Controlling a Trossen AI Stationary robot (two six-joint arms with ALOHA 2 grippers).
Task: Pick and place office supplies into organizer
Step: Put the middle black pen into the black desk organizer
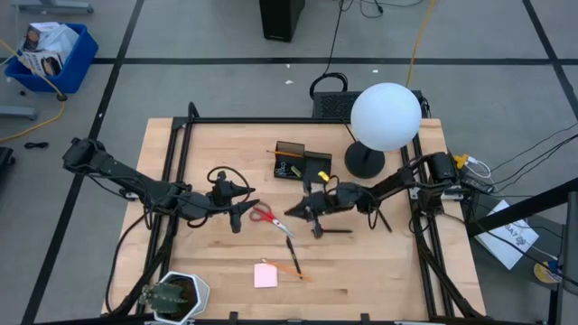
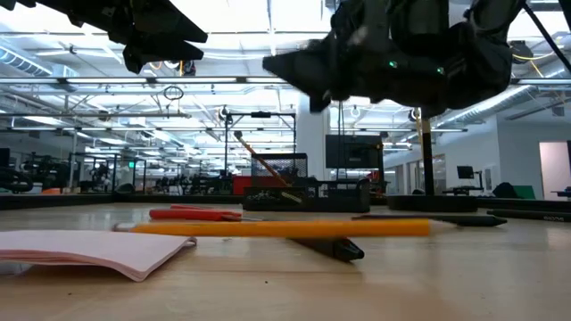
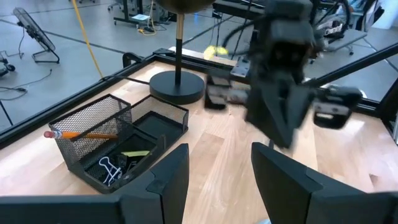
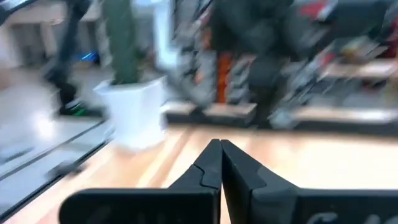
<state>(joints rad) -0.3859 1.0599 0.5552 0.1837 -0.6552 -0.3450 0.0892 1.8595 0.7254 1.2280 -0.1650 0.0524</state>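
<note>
- High view: right end effector [image 1: 302,213] hovers beside the red-handled scissors [image 1: 265,215]; organizer [image 1: 300,163] sits mid-desk [image 1: 379,262].
- Left wrist: left end effector [image 3: 217,177] spread wide, empty.
- Right wrist: fingertips [image 4: 214,163] pinched together, holding nothing.

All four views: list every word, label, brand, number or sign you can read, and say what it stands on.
No text can be read in any view.
White bag in the blue bin: dark print, too small to read.
White sheet on the floor by the table's right edge: printed mark, too small.
Organizer: yellow patches, no lettering legible.
Pink sticky-note pad: blank.
Right wrist view: background blurred, nothing legible.
</note>
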